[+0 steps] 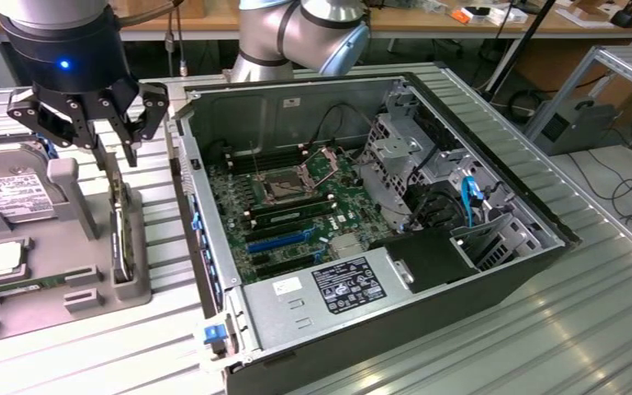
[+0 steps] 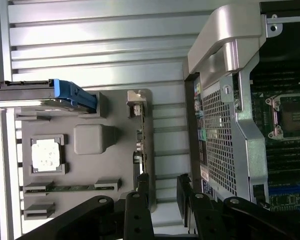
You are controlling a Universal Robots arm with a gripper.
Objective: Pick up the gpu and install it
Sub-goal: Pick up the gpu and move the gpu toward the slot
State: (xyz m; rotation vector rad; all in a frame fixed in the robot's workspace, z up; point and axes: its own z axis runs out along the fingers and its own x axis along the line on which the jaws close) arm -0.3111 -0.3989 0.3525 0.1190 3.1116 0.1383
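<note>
Observed standing by the table (image 1: 536,329): the work centres on a grey holder tray (image 1: 30,276), which serves as the reference for this report.

**Location of the gpu.** The gpu (image 1: 122,243) stands on its long edge in a slot along the side of the tray nearest the open computer case (image 1: 294,321). In the wrist view the gpu (image 2: 146,150) appears edge-on as a thin line, with its silver bracket at one end. It sits in the tray and has not been lifted. A hard drive (image 1: 9,197) stands on its edge elsewhere on the same tray, well apart from the card.

**End effector.** The end effector (image 1: 108,148) hangs above the card's side of the tray. Its jaws are partly open and nothing is held between them. In the wrist view the end effector (image 2: 162,182) sits over one end of the card's run. I see no contact with the card, though I cannot judge the exact clearance.

**Handling assessment.** In my judgement the card is light and stiff, and it will not flex under a grip. It is fragile, however, because it has exposed components on its faces and a contact edge down in the slot. The flat faces look smooth, so a shallow pinch could slip. The soundest hold appears to be across the thin dimension on the exposed upper edge, away from the bracket end. The jaws should be square to the faces so that the card does not twist.

**Status.** The blue expansion slots (image 1: 277,240) inside the case are empty, so the installation is not yet done.
</note>
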